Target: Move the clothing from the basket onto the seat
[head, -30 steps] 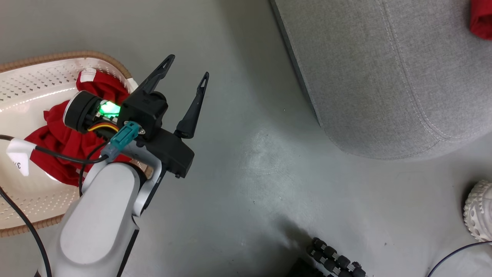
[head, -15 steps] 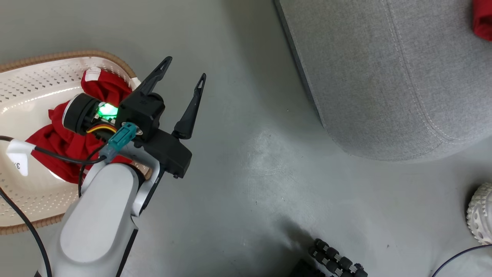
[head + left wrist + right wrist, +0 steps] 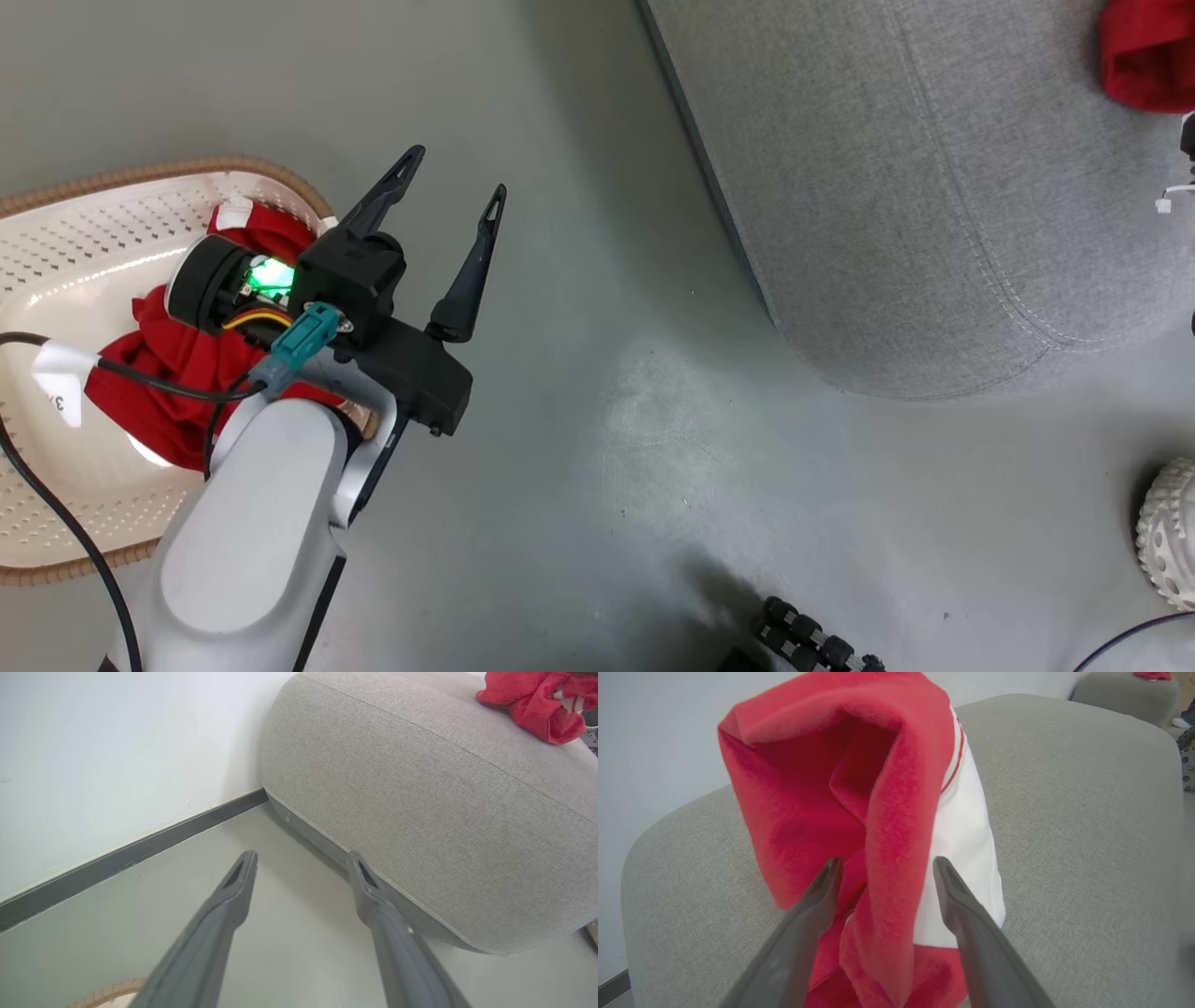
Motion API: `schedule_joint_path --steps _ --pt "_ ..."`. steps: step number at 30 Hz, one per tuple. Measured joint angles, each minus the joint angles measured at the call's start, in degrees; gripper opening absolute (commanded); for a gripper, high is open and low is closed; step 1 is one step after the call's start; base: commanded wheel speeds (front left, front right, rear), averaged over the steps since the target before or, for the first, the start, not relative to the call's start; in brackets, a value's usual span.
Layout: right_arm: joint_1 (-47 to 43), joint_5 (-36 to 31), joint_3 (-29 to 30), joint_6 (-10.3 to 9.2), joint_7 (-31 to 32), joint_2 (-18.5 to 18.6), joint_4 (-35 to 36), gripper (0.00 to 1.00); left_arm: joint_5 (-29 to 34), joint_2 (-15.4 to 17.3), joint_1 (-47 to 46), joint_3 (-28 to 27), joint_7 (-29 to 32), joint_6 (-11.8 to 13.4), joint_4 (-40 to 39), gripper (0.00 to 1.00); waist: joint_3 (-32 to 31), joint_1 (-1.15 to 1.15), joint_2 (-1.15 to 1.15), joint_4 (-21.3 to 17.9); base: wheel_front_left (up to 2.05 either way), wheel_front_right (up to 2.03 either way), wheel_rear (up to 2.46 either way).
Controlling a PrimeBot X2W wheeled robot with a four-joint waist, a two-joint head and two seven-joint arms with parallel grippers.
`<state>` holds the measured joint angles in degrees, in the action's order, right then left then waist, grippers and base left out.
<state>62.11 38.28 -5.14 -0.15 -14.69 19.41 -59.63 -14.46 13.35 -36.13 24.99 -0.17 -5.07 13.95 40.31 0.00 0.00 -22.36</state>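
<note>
The seat (image 3: 896, 187) carries one red garment (image 3: 859, 812). The basket (image 3: 93, 215) on the floor holds the rest of the clothing (image 3: 177, 373). The left claw (image 3: 457, 170) hangs wide and empty beside the basket. The right claw (image 3: 886, 860) stands wide, with a fold of the garment between its fingers. Pulling back could snag that fold and drag the garment off the seat.
</note>
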Motion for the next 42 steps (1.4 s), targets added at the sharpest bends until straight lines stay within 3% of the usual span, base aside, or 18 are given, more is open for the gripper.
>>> schedule_joint_path --steps 15,18,20,25,32,42 --pt "-4.4 -3.8 -0.4 0.24 0.0 -0.2 3.0 1.00 -1.8 -2.2 0.3 0.1 -3.1 0.0 4.4 1.00 -6.1 -0.01 0.00 0.0 0.00 0.00 0.00" --pt "-6.6 -6.1 -1.2 -1.69 0.0 -2.6 6.1 1.00 -2.3 -2.2 0.6 -0.1 -4.0 0.0 5.4 1.00 -7.5 -0.01 0.00 0.2 0.00 0.00 0.00" --pt "-8.0 -6.2 -1.7 -0.19 0.0 -4.0 6.0 1.00 -2.5 -2.3 1.5 -0.2 -4.5 0.0 5.7 1.00 -8.5 0.00 0.00 0.3 0.00 0.00 0.00" --pt "-8.6 -6.5 -1.4 1.86 0.0 -0.6 6.4 1.00 -2.8 -3.2 2.7 -0.1 -5.3 0.0 7.0 1.00 -11.0 -0.01 -0.01 0.7 0.00 0.00 0.00" --pt "-10.3 -8.5 -2.4 1.75 0.0 -2.7 9.6 1.00 -3.2 -4.2 3.6 -0.2 -6.7 0.1 7.9 1.00 -14.1 -0.01 0.00 1.9 0.00 0.00 0.00" --pt "-11.7 -10.0 -2.9 2.18 0.0 -2.8 12.4 1.00 -4.0 -5.2 4.4 -0.8 -8.1 0.6 9.4 1.00 -16.9 -0.01 0.00 4.7 0.00 0.00 0.00"
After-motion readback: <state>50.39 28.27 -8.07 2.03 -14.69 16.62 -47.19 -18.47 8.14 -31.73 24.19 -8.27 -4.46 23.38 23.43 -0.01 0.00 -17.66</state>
